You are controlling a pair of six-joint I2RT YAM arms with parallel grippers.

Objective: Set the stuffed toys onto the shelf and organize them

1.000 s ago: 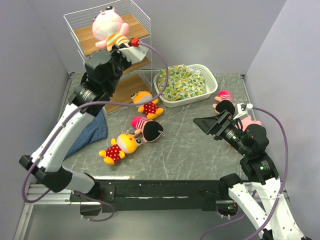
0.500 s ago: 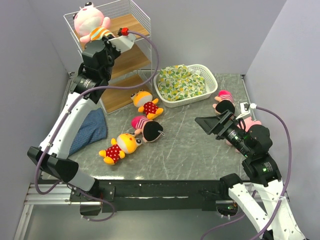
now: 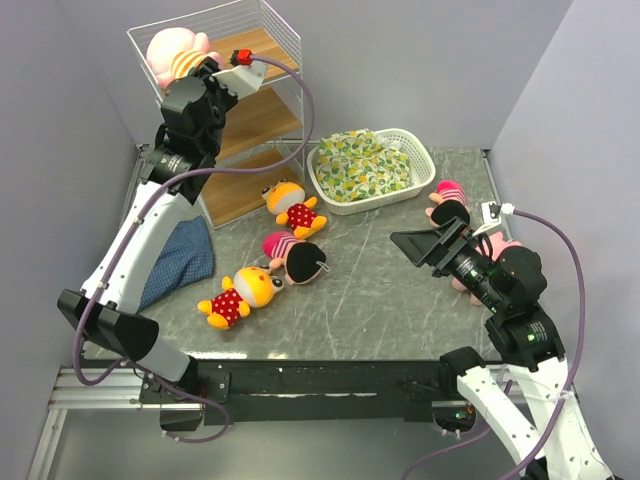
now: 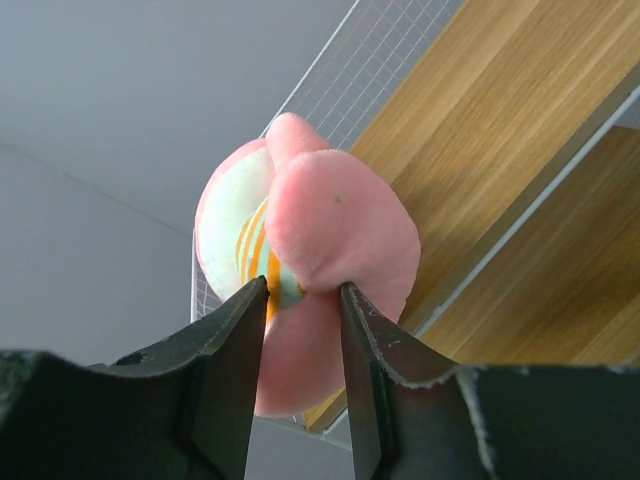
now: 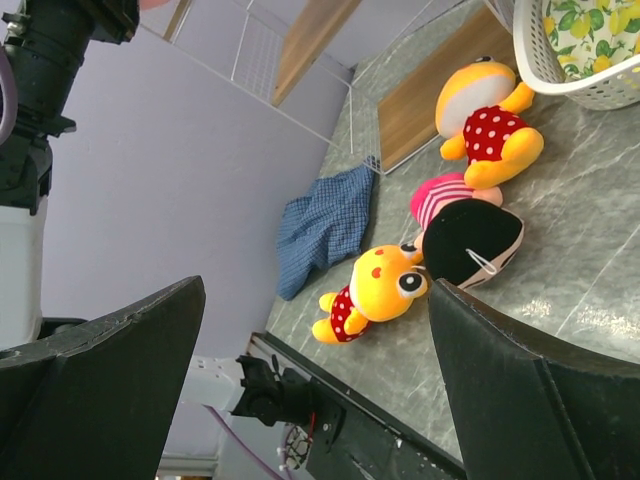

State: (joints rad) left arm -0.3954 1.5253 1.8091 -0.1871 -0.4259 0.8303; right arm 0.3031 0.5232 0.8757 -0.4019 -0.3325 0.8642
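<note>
Left end effector releasing pink pig at the shelf, top tier, rear-left corner. Board lies just below; you likely back away next. Right end effector spread empty, well off the shelf.

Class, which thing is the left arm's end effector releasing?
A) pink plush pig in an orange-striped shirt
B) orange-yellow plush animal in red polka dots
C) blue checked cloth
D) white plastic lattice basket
A: the left wrist view shows the left end effector releasing the pink plush pig in an orange-striped shirt.
</note>
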